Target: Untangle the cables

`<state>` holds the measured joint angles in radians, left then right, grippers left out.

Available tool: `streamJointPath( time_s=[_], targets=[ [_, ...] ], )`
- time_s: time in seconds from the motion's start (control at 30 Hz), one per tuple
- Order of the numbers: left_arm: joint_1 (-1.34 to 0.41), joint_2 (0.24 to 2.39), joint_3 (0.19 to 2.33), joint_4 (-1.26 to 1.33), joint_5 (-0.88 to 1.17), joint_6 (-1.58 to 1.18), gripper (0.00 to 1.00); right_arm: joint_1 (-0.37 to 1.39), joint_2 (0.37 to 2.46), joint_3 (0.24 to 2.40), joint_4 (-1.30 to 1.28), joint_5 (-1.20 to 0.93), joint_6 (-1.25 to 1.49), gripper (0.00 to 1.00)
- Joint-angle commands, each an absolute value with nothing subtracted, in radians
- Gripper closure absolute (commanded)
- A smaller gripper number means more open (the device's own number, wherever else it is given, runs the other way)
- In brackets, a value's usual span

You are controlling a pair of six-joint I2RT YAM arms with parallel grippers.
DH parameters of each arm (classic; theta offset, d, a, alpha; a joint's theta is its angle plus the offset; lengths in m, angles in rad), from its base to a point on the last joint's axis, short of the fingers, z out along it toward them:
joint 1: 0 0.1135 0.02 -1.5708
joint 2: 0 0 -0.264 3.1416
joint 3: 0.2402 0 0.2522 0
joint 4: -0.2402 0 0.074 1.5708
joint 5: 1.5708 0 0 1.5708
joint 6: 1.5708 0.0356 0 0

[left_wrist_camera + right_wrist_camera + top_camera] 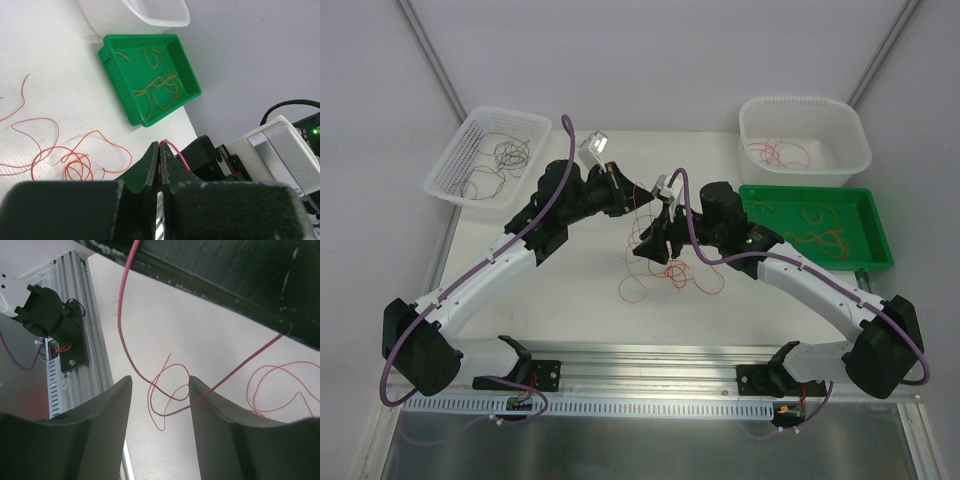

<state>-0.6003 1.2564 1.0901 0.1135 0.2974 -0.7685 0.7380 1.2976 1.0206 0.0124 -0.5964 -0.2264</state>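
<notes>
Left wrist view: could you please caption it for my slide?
Left gripper shut on a red wire, loose orange wires on the table, green tray beyond.

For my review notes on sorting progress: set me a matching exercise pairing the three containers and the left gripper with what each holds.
Column one:
1. mesh basket
2. white tub
3. green tray
4. left gripper

Column two:
a. orange cables
b. single red cable, pinched
c. dark cables
d. loose red cables

Pairs: 1-c, 2-d, 3-a, 4-b.
</notes>
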Motion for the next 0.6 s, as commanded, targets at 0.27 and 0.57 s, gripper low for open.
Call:
streamJointPath(
  time_s=[0.27,0.57],
  targets=[
    [-0.592,1.223,1.103,0.110,0.292,-0.721,0.91,0.750,1.275,1.083,0.005,-0.563,-0.253,0.99],
    [-0.506,1.223,1.092,0.005,0.284,-0.571,0.38,0.706,1.218,1.221,-0.239,-0.443,-0.305,0.99]
  ],
)
